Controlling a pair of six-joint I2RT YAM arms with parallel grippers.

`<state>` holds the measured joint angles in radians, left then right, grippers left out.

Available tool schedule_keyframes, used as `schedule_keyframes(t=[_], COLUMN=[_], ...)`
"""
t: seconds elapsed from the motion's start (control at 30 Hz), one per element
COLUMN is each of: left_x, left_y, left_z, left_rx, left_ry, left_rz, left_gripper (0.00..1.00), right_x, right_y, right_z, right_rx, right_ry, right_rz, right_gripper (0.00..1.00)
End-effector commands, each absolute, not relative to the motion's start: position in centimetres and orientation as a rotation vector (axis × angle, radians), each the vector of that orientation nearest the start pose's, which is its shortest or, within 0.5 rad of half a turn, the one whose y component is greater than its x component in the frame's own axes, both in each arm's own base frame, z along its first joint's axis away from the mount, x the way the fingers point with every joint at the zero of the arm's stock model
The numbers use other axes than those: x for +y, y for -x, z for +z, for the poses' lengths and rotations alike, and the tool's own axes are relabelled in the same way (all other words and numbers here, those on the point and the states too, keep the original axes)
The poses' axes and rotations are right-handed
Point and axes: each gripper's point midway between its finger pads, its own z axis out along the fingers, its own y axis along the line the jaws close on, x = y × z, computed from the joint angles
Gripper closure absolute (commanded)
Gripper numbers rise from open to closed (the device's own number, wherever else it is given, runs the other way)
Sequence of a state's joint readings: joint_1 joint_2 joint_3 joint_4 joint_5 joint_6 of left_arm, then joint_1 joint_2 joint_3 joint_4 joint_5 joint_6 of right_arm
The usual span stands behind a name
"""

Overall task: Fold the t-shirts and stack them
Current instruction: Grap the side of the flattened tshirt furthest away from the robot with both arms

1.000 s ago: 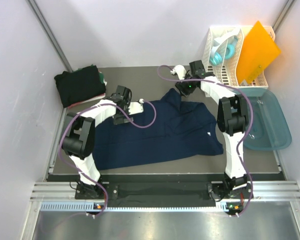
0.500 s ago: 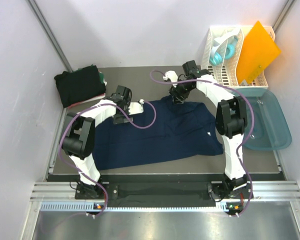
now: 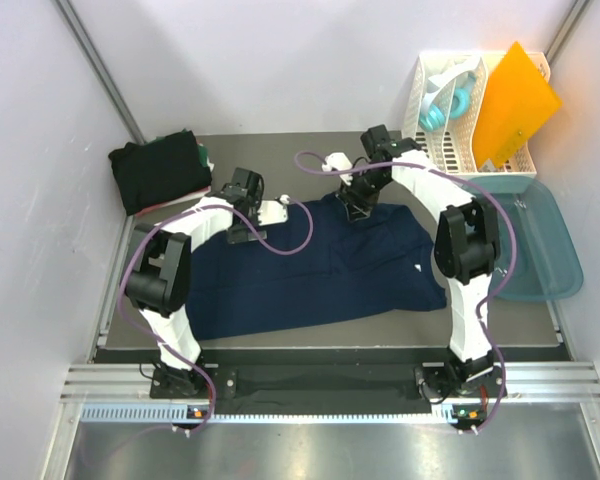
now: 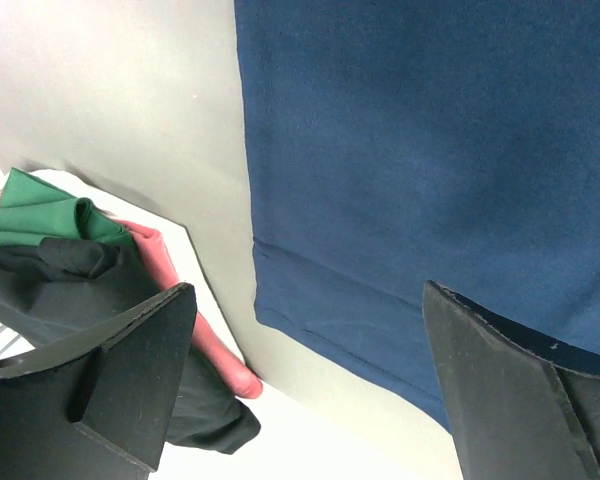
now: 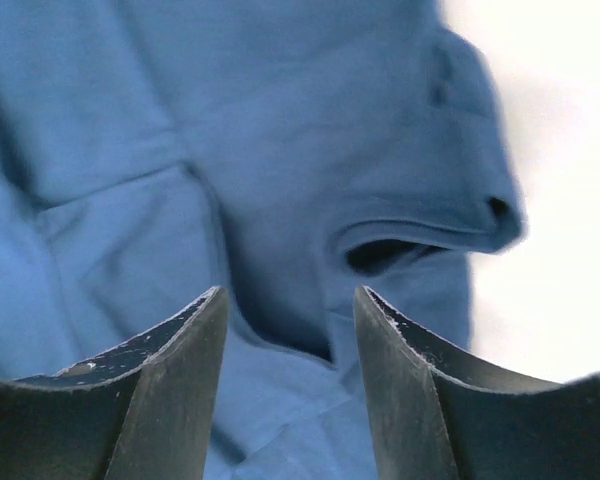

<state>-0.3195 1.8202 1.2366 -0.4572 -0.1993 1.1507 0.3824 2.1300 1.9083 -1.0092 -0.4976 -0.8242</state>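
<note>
A navy t-shirt [image 3: 320, 262] lies spread on the grey mat, its white neck label [image 3: 418, 268] toward the right. My right gripper [image 3: 357, 199] hovers over the sleeve at the shirt's far edge. Its jaws stand part open above the sleeve opening [image 5: 400, 250], with nothing between them [image 5: 290, 340]. My left gripper [image 3: 272, 213] is at the shirt's far left corner, wide open and empty [image 4: 310, 380], with the navy hem [image 4: 380, 320] below it. A stack of folded t-shirts [image 3: 160, 172], black and green, sits at the back left, and also shows [image 4: 70, 270] in the left wrist view.
A white slotted rack [image 3: 450, 140] with an orange folder [image 3: 515, 105] and a teal item stands at the back right. A teal plastic tub [image 3: 540, 245] sits along the right edge. Walls close in on the left, back and right.
My right gripper has moved left along the shirt's far edge and now hangs over the sleeve, which lies flatter. Its jaws have narrowed slightly. The left arm has not moved.
</note>
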Motion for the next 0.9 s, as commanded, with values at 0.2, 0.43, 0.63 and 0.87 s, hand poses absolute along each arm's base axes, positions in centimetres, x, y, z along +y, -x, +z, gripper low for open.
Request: schedule_keyframes(t=[0.2, 0.43, 0.63, 0.87], left_x=[-6.6, -6.4, -6.4, -6.5], left_y=[-43.5, -43.3, -43.7, -44.0], left_z=[8.6, 8.6, 8.5, 8.5], left_rx=[1.996, 2.01, 2.012, 2.012], left_ry=[-1.721, -1.71, -1.706, -1.715], left_rz=[0.566, 0.573, 0.581, 0.581], left_gripper=[0.01, 0.01, 0.01, 0.01], right_x=[17.6, 18.3, 21.9, 25.5], right_y=[-54.5, -56.1, -53.3, -48.6], right_z=[15.2, 12.2, 9.3, 10.1], right_rx=[2.04, 2.07, 2.09, 2.05], right_ry=[1.065, 1.101, 1.208, 1.327], right_rz=[0.128, 0.13, 0.245, 0.412], right_gripper=[0.47, 0.46, 0.46, 0.46])
